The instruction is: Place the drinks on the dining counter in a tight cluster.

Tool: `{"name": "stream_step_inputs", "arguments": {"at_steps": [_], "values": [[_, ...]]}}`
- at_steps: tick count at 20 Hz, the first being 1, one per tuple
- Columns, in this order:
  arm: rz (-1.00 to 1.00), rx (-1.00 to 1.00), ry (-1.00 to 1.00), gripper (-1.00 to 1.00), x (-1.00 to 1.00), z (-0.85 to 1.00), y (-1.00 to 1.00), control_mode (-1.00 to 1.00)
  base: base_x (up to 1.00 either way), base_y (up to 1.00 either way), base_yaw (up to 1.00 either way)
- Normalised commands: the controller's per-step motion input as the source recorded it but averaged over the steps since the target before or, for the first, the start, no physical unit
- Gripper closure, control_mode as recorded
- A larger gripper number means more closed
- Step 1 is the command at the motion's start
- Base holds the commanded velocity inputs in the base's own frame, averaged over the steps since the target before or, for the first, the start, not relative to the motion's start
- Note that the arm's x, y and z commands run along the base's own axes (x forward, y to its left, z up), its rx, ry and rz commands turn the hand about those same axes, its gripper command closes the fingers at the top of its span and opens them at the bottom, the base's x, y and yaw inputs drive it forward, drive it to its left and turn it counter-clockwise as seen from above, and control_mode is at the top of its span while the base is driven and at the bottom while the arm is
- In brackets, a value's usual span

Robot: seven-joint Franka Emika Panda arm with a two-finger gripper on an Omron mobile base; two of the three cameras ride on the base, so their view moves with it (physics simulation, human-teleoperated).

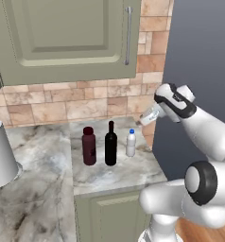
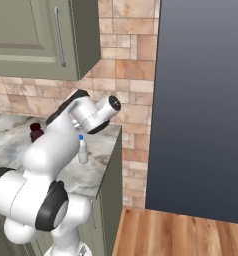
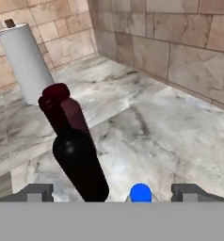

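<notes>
Standing in a row on the marble counter [image 1: 119, 177] against the brick wall [image 1: 62, 106] are the three drinks: a stout maroon bottle [image 1: 89, 146], a tall black wine bottle [image 1: 110, 143] and a small whitish bottle with a blue cap [image 1: 130, 143], close together but apart. A white paper towel roll [image 1: 1, 153] stands well to their left, and a green wall cabinet [image 1: 67, 38] hangs above. The gripper [image 3: 112, 192] hovers with its fingers [image 3: 38, 192] spread wide, holding nothing, the blue cap showing between them just below. In the hand view the wine bottle stands before the maroon one, overlapping it, with the towel roll behind. In the right base view the arm [image 2: 56, 145] hides the wine bottle and most of the maroon one; a dark grey panel [image 2: 201, 105] rises beside the counter's end.
</notes>
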Motion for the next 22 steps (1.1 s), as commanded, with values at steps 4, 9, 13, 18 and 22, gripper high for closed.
{"name": "stream_step_inputs", "arguments": {"at_steps": [4, 9, 13, 18, 22], "values": [[0.27, 0.15, -0.27, -1.00, -0.24, -0.05, 0.12, -1.00, 0.00, 0.00, 0.00], [0.17, 0.03, -0.08, -1.00, 0.00, -0.20, 0.16, -1.00, 0.00, 0.00, 0.00], [0.24, 0.00, 0.03, -1.00, -0.01, -0.01, 0.10, -1.00, 0.00, 0.00, 0.00], [0.23, 0.00, 0.00, -1.00, -0.16, 0.03, 0.06, -1.00, 0.00, 0.00, 0.00], [0.10, 0.00, 0.00, -1.00, -0.15, -0.08, 0.19, -1.00, 0.00, 0.00, 0.00]]}}
